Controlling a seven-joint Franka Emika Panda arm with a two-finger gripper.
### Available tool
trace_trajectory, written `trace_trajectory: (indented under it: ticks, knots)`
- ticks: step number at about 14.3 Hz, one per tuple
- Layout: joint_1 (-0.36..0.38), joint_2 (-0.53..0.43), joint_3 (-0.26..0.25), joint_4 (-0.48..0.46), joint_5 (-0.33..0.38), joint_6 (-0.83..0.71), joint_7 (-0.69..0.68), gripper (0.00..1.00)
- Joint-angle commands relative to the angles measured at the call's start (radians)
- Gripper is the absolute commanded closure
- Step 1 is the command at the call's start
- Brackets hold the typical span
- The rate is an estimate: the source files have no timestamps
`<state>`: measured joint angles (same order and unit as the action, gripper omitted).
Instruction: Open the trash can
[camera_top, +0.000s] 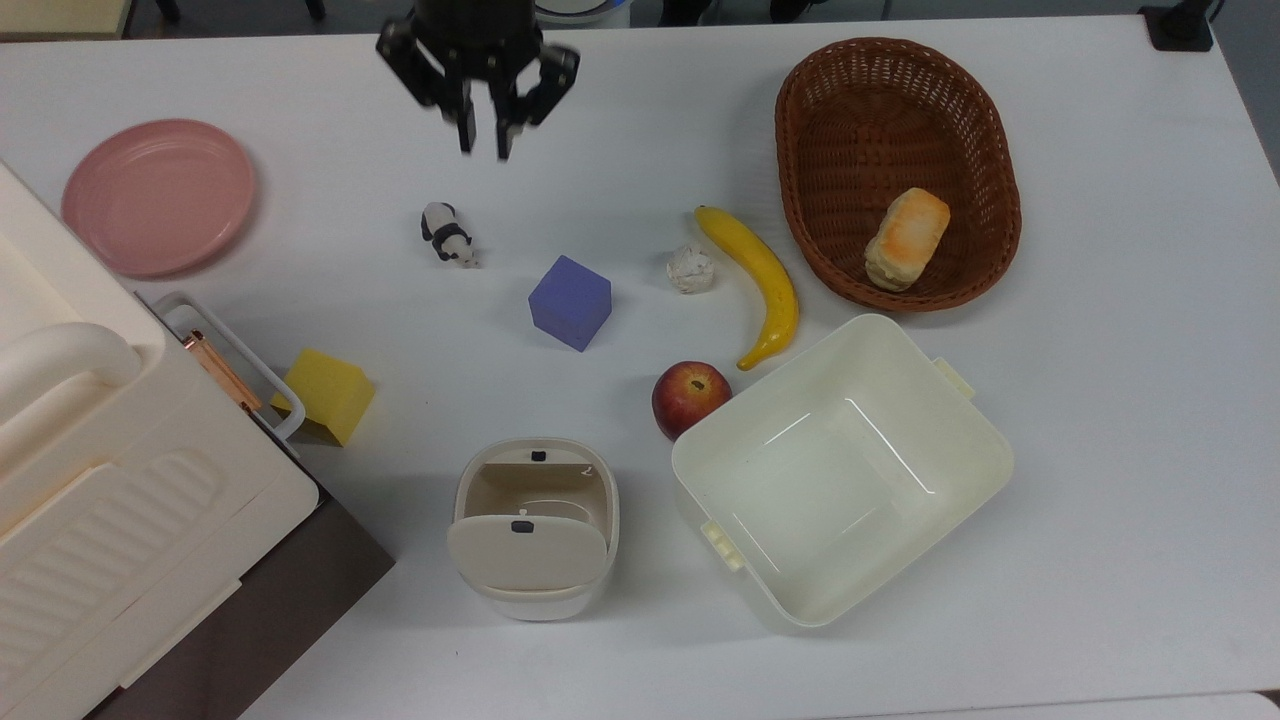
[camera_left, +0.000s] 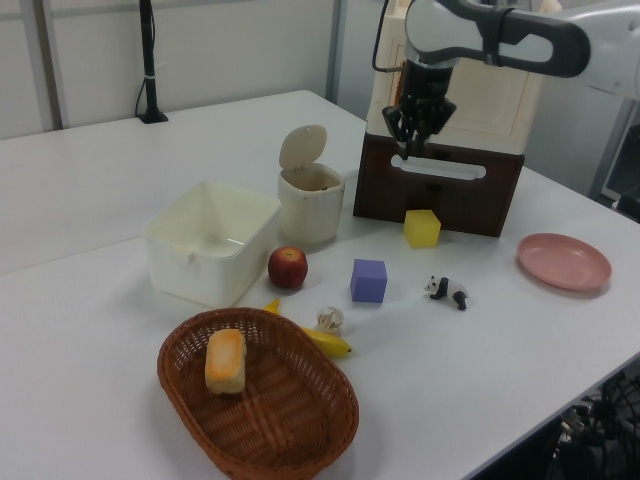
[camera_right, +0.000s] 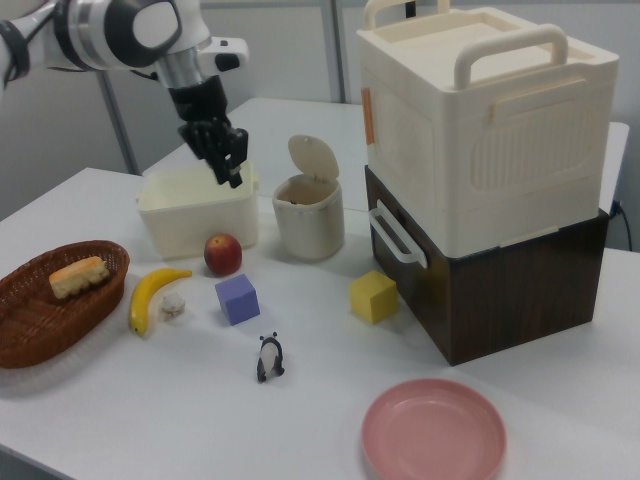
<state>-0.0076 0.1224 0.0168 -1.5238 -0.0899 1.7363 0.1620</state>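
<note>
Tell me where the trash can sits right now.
In the top view, the trash can stands near the bottom centre with its lid up, between the big cream appliance on the top view's left and the cream tub on its right.

Light was bright and even from overhead. Shadows on the table (camera_top: 1100, 400) were soft and short. Faint glare streaked the tub (camera_top: 840, 470). The gripper (camera_top: 483, 140) looked slightly motion-blurred.
</note>
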Motion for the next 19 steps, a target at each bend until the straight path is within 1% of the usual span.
trace_trajectory:
  ticks: [1, 6, 9, 10, 12, 13, 15, 17, 19]
  knots:
    - [0.023, -0.069, 0.000, -0.099, 0.007, -0.020, -0.006, 0.00]
    - [0.018, -0.105, -0.009, -0.124, 0.018, -0.029, -0.006, 0.00]
    - [0.024, -0.115, -0.008, -0.122, 0.018, -0.023, -0.006, 0.00]
    - [0.028, -0.118, 0.002, -0.122, 0.016, -0.023, -0.006, 0.00]
    - [0.041, -0.121, 0.035, -0.121, 0.000, -0.032, 0.004, 0.00]
    - [0.041, -0.119, 0.044, -0.121, -0.005, -0.034, 0.042, 0.00]
    - [0.038, -0.119, 0.038, -0.122, -0.024, -0.047, 0.016, 0.00]
    - [0.037, -0.121, 0.035, -0.111, -0.022, -0.087, -0.018, 0.00]
    - [0.037, -0.121, 0.034, -0.105, -0.016, -0.116, -0.022, 0.00]
